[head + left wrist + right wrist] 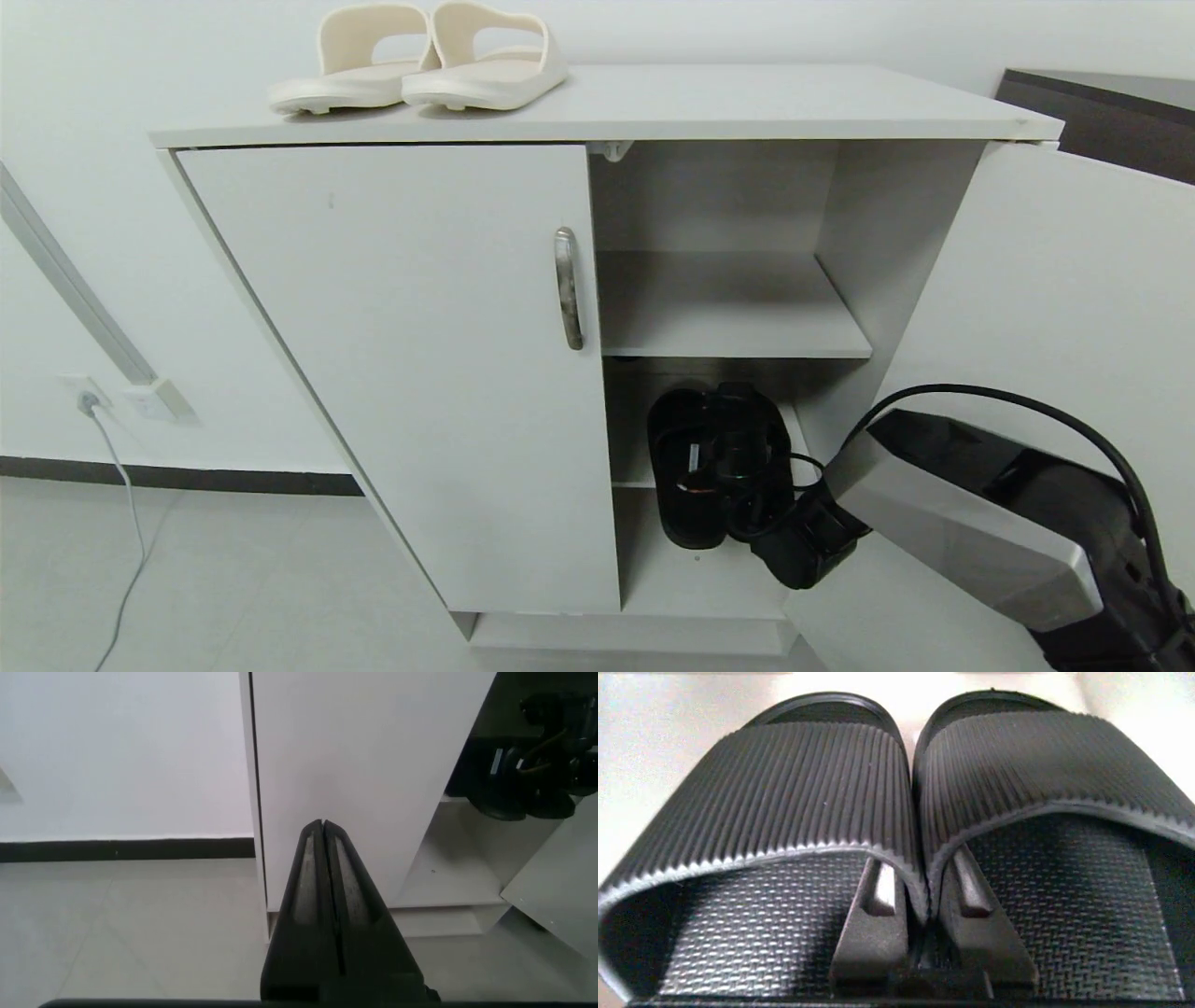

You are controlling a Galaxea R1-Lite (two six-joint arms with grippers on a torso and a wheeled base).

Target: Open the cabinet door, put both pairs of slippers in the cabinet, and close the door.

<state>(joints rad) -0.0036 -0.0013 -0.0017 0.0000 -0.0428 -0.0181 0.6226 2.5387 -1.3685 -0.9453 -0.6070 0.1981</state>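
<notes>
The white cabinet [747, 103] stands against a white wall on a pale floor [233, 579]. Its left door [392, 355] is shut. Its right door [1055, 280] is swung wide open, showing the right half of the inside. There a bare shelf [728, 308] divides an upper space from a lower one. On the cabinet's top, near its left end, the beige slippers [420, 61] lie side by side, touching each other, with their soles down. The black slippers [709, 462] are in the lower space under the shelf, pressed together as a pair. Their near ends reach out past the front edge of the board below them, and whether they rest on that board cannot be told. The right gripper [924, 917] is reached into the opening and clamped on them. One finger [878, 896] sits inside each slipper, under the ribbed straps, pinching the two touching inner walls between them. The left gripper [321, 835] is held well back from the cabinet, pointing level toward the closed left door, with its fingers pressed together and nothing between them. A slim metal handle [568, 287] stands upright at the left door's free edge. On the wall to the left there is a socket [89, 403], and a thin cable [126, 523] trails from it down to the floor.
</notes>
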